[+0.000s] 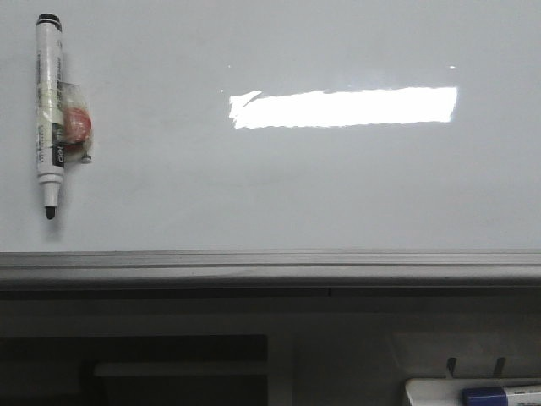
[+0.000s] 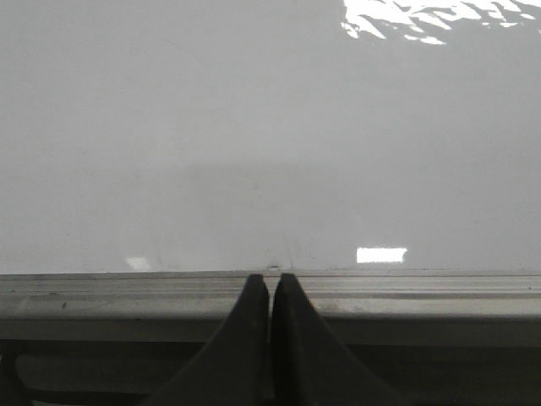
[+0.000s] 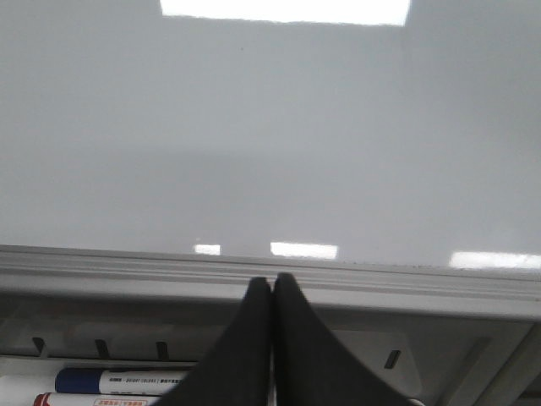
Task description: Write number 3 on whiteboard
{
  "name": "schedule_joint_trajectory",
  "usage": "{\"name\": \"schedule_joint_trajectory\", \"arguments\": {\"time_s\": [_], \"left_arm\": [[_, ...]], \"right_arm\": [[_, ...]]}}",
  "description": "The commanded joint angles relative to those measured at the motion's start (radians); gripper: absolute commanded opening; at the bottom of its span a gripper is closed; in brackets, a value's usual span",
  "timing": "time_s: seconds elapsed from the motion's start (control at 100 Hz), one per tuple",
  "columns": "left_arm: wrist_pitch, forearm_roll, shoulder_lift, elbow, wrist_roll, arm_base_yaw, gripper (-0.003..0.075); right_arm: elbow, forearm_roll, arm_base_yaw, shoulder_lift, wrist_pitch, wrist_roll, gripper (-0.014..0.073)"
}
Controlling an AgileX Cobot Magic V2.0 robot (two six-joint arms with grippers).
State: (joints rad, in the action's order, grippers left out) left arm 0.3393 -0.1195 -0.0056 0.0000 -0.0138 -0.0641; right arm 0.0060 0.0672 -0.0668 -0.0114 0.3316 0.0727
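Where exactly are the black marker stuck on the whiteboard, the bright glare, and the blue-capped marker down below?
black marker (image 1: 49,110): front view, on the middle of its white barrel.
bright glare (image 1: 342,107): front view, centre of the reflected light strip on the whiteboard (image 1: 296,194).
blue-capped marker (image 1: 486,395): front view, on its blue cap.

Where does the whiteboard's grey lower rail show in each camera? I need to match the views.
Front: the rail crosses the full width below the whiteboard.
Left wrist: rail behind the shut left gripper.
Right wrist: rail behind the shut right gripper.
Shared landmark: the rail.
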Motion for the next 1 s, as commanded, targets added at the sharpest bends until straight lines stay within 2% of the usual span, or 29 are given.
{"name": "schedule_joint_trajectory", "arguments": {"time_s": [0.0, 0.43, 0.79, 0.87, 0.99], "left_arm": [[-0.057, 0.001, -0.023, 0.011, -0.01, 0.009, -0.002], [-0.057, 0.001, -0.023, 0.011, -0.01, 0.009, -0.002], [-0.06, -0.082, -0.023, 0.011, -0.01, 0.009, -0.002], [-0.114, -0.045, -0.023, 0.011, -0.011, 0.009, -0.002], [-0.288, 0.032, -0.023, 0.011, -0.011, 0.011, -0.002]], "right_arm": [[0.031, -0.005, -0.007, -0.015, -0.021, -0.002, -0.0061], [0.031, -0.005, -0.007, -0.015, -0.021, -0.002, -0.0061], [0.031, -0.005, -0.007, -0.015, -0.021, -0.002, -0.0061], [0.031, -0.005, -0.007, -0.015, -0.048, -0.002, -0.0061], [0.031, -0.007, -0.007, -0.015, -0.11, -0.002, -0.0061]]}}
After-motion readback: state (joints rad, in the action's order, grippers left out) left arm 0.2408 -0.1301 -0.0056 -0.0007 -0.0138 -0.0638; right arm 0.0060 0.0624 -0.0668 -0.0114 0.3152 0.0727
